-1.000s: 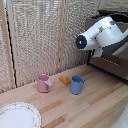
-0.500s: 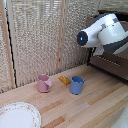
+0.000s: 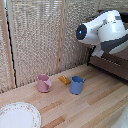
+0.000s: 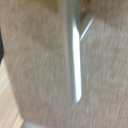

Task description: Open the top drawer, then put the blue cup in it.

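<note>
The dresser (image 3: 112,62) fills the exterior view's right edge, at about 3 o'clock from the frame's centre, and the white arm (image 3: 102,31) hangs in front of its upper part, hiding most of the top drawer (image 4: 45,90). The wrist view is filled by that drawer's brown front, very close, with its silver bar handle (image 4: 75,55) crossing the picture as one long bright line; the bar's long axis is what the coming grasp turns on, and I judge the pincer must straddle it crosswise before pulling. The pincer itself shows in neither view, so I cannot tell whether its fingers are apart or together. The drawer looks not yet opened.

On the table (image 3: 100,107), the plate (image 3: 17,116) lies at 8 o'clock, the pink mug (image 3: 43,83) between 7 and 8, the blue cup (image 3: 76,84) just past centre toward 5, well apart from the dresser, upright, untouched.
</note>
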